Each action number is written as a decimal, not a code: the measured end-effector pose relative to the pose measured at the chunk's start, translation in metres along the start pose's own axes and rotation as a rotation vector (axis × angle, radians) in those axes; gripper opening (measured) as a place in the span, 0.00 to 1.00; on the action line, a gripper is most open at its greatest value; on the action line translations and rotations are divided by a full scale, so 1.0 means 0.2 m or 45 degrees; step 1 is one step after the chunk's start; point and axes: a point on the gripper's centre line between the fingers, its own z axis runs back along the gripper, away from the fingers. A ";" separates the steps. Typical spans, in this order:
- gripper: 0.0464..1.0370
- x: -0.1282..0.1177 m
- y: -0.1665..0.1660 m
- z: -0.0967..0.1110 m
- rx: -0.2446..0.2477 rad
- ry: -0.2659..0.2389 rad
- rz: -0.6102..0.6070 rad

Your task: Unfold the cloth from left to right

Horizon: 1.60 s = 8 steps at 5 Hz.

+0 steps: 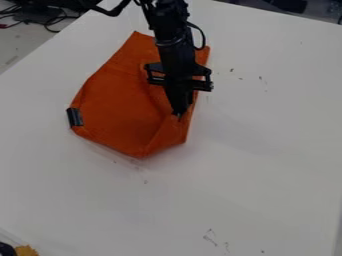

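White table (267, 175) surrounds our black-tabbed orange cloth (120, 110), part-hidden beneath our hand (179, 115), whose opening and grip we cannot tell.

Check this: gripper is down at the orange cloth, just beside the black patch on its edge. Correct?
Not beside the black patch: the camera view shows the gripper down at the orange cloth toward the picture's right, across from the patch on the left edge.
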 end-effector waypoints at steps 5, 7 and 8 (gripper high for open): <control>0.78 -0.06 -0.13 0.10 0.250 -0.003 -0.013; 0.97 -0.07 -0.17 0.15 0.220 -0.007 0.023; 0.96 -0.02 -0.17 0.21 0.223 -0.034 0.030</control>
